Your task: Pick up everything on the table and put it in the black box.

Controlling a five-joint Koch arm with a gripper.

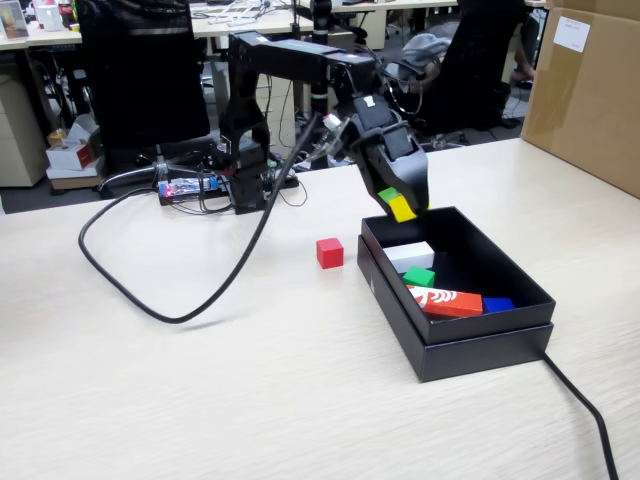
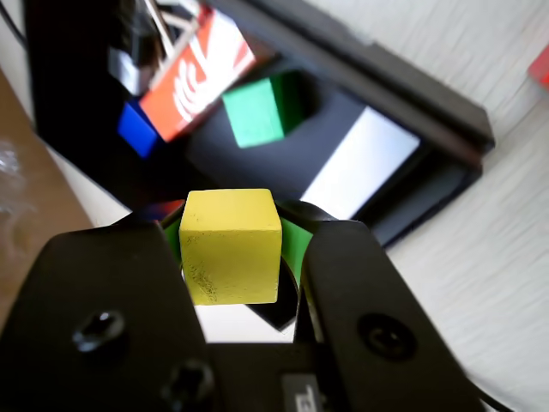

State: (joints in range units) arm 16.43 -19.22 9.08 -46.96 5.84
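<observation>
Closest to the wrist camera, at the bottom centre of the frame, the black two-jaw gripper [image 2: 233, 257] is clenched on the small yellow cube [image 2: 230, 246]. Beyond it lies the shallow matte black cardboard box [image 2: 403, 81] on the pale beige wood-grain table [image 1: 250, 380], holding already the small green cube [image 2: 255, 112]. The step in hand seems to be carrying yellow over the box; next the jaws should release it inside. The small red cube [image 1: 330, 252] waits left of the box in the fixed view.
</observation>
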